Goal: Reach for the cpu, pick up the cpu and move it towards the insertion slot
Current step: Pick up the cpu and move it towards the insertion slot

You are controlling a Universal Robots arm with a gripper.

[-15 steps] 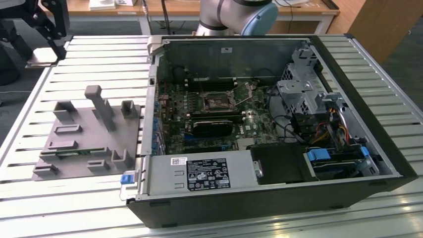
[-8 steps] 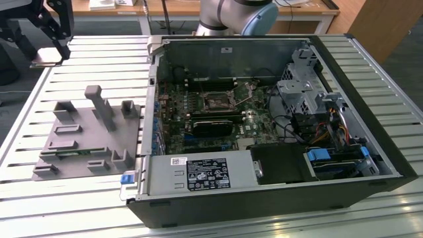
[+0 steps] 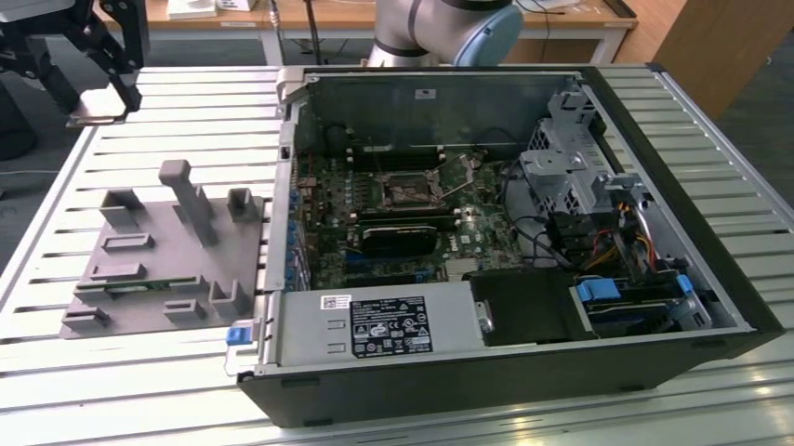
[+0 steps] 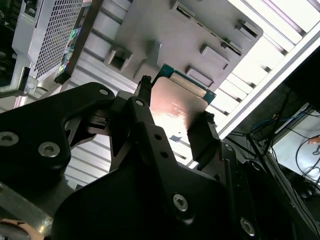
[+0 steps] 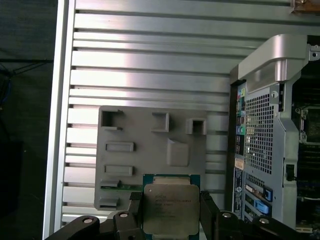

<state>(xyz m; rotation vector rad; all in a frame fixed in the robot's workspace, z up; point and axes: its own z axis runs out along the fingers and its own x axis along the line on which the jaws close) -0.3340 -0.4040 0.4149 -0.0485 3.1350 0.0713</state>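
Note:
My gripper (image 5: 170,216) is shut on the cpu (image 5: 169,206), a flat square chip with a silver top and a green rim, clamped by two opposite edges between the black fingers (image 5: 209,212). In the second wrist view the cpu (image 4: 176,106) shows its shiny top between the same fingers (image 4: 201,136), in the air above the grey tray (image 4: 165,35). In the exterior view the gripper (image 3: 99,113) hangs high at that view's far left, holding the cpu (image 3: 97,105) beyond the tray (image 3: 149,279). The insertion slot (image 3: 407,193), a metal frame with a dark centre and a thin lever, sits on the motherboard inside the open case.
The open computer case (image 3: 522,232) lies on the slatted aluminium table (image 3: 125,390), to the exterior view's right of the tray. Grey posts and blocks (image 3: 186,195) stand up from the tray. A drive cage and cables (image 3: 583,186) fill the case's right part. The arm's base (image 3: 434,32) is behind the case.

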